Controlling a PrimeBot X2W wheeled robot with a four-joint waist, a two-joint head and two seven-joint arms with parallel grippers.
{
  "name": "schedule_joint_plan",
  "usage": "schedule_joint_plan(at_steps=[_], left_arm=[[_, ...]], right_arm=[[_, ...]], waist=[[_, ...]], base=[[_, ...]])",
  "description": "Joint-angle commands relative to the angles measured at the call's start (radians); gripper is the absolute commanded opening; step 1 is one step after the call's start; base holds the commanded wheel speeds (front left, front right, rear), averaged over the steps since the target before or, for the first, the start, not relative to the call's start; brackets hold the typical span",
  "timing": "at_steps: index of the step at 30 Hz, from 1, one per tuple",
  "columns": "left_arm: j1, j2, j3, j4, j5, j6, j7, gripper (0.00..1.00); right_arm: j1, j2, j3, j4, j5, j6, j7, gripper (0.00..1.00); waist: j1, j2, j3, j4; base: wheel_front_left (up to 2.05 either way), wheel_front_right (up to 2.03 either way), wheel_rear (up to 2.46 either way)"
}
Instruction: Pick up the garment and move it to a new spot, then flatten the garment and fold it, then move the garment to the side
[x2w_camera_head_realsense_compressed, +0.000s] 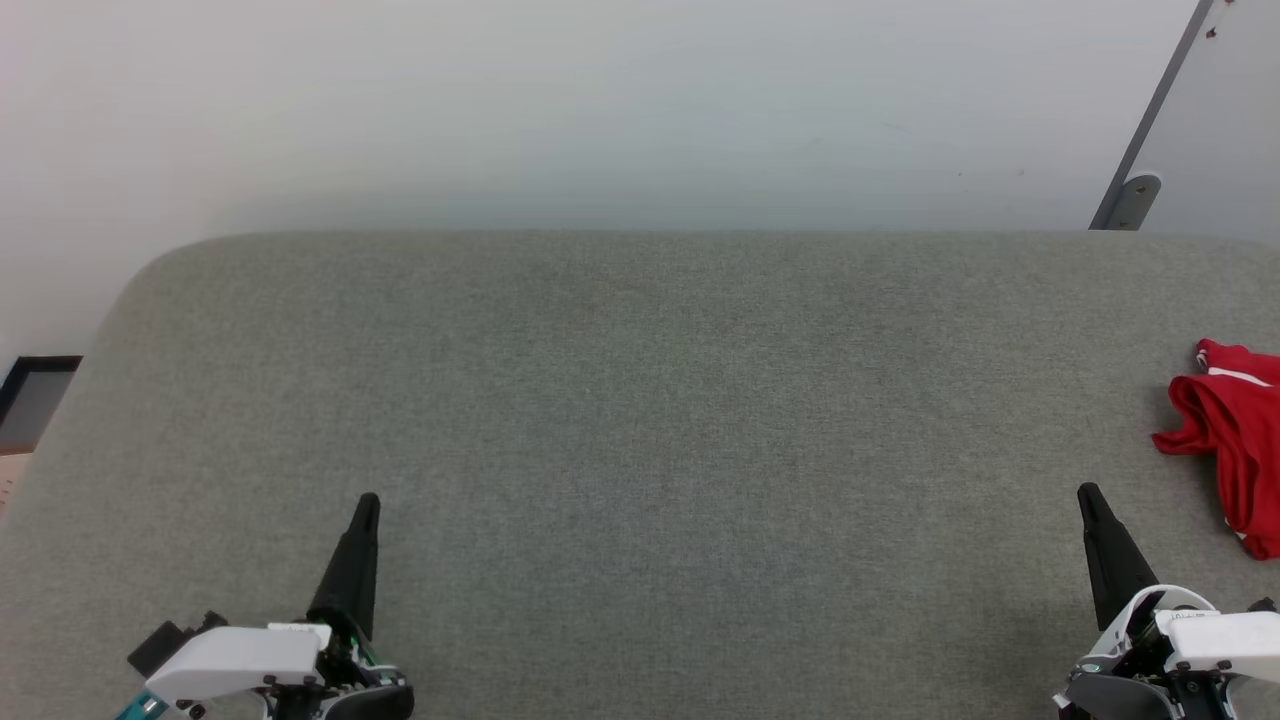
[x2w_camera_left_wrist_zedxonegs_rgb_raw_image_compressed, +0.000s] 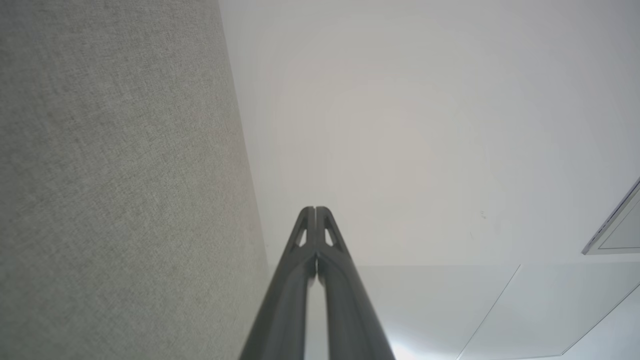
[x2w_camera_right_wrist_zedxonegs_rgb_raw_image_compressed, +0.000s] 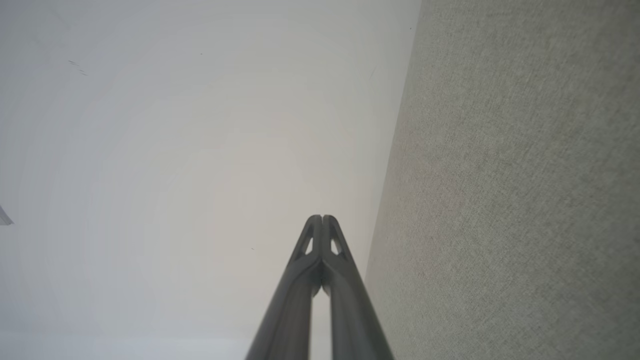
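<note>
The left gripper (x2w_camera_head_realsense_compressed: 368, 502) at the lower left and the right gripper (x2w_camera_head_realsense_compressed: 1088, 492) at the lower right both have fingers pressed together, holding nothing. The crumpled red garment (x2w_camera_head_realsense_compressed: 1232, 425) lies on the grey cushion (x2w_camera_head_realsense_compressed: 640, 400) at the right edge, near the right gripper but apart from it.

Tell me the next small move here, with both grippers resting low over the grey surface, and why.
Probably open the right gripper and reach it toward the crumpled red garment at the right edge of the grey surface. Both grippers are shut and empty, the garment lies bunched, not folded, and it sits much nearer the right gripper than the left gripper.
</note>
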Motion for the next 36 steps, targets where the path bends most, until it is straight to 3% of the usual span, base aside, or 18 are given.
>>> schedule_joint_plan(at_steps=[1,36], left_arm=[[-0.009,0.000,0.002,0.001,-0.004,-0.005,0.001,0.00],[-0.009,0.000,0.002,0.001,-0.004,-0.005,0.001,0.00]], right_arm=[[-0.003,0.003,0.000,-0.002,0.005,-0.001,0.002,0.00],[-0.003,0.003,0.000,-0.002,0.005,-0.001,0.002,0.00]], waist=[[0.0000,0.0000,0.000,0.000],[0.0000,0.0000,0.000,0.000]], base=[[0.00,0.00,0.00],[0.00,0.00,0.00]])
